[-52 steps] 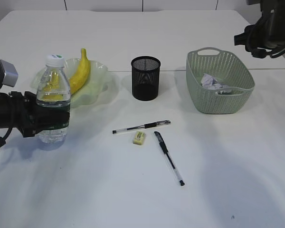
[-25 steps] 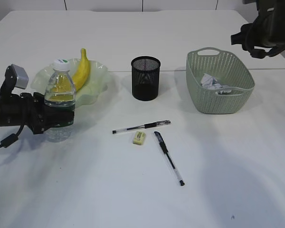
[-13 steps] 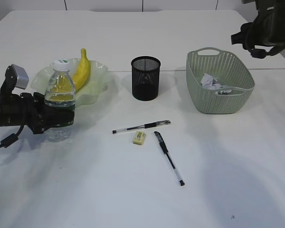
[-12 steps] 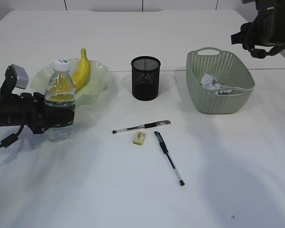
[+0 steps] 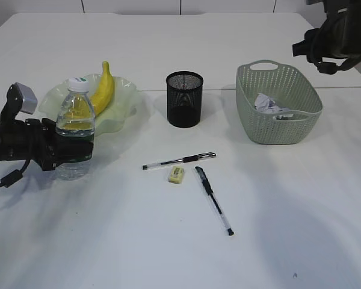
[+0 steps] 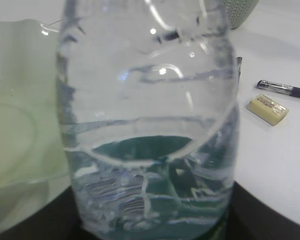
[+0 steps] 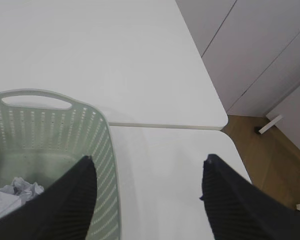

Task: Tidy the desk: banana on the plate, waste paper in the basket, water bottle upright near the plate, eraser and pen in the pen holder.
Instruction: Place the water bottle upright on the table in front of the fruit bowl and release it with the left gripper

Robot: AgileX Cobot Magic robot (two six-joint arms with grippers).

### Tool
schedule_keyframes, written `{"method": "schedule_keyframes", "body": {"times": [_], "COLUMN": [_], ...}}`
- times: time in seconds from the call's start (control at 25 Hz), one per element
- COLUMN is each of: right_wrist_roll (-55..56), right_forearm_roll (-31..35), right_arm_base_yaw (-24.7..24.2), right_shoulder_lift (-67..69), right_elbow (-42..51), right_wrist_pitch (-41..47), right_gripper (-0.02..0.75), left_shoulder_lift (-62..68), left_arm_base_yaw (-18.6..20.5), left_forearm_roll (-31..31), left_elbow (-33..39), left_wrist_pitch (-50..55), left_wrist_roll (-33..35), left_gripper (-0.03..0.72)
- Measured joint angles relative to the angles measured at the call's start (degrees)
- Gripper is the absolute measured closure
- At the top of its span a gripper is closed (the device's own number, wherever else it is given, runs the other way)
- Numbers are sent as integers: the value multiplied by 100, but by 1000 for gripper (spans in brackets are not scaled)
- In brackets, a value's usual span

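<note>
Bottle first: your left gripper [image 5: 65, 150] is clamped around the lower body of the water bottle [image 5: 75, 129], which stands upright on the desk [image 5: 168, 253], cap up, just in front of the plate [image 5: 125, 99]. The banana [image 5: 102, 90] already lies in that plate, and the waste paper [image 5: 271, 105] sits inside the basket [image 5: 277, 129] at the far right.

What is left lies in the middle of the desk. The eraser [image 5: 176, 174] rests to the right of the bottle, touching nothing. One pen [image 5: 179, 161] lies just behind it, its long axis running nearly left to right; a second pen [image 5: 214, 200] lies just beside it on the right, running diagonally toward you. The pen holder [image 5: 185, 99] stands upright behind all three, between plate and basket.

Your right gripper [image 7: 147, 200] hangs high above the far right of the desk, beside the basket's rim, fingers spread wide and empty. By my judgement the left arm is clearly closer to the eraser and pens, but the right one is free now, while the left must let go of the bottle first.

The desk is plain white and flat. In the right wrist view, a wooden floor and pale cabinet panels show beyond its edge.
</note>
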Motion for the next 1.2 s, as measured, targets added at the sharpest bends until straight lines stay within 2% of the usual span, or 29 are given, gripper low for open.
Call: {"method": "schedule_keyframes", "body": {"times": [0.64, 1.2], "right_wrist_roll": [0, 0], "right_forearm_roll": [-91, -104], "right_arm_base_yaw": [0, 0], "right_shoulder_lift": [0, 0], "right_elbow": [0, 0], "right_wrist_pitch": [2, 25], "right_gripper": [242, 242], "left_shoulder_lift": [0, 0], "left_arm_base_yaw": [0, 0], "left_forearm_roll": [-6, -6], "left_elbow": [0, 0], "left_wrist_pitch": [-50, 469], "left_wrist_roll": [14, 1025], "left_gripper": [312, 312]}}
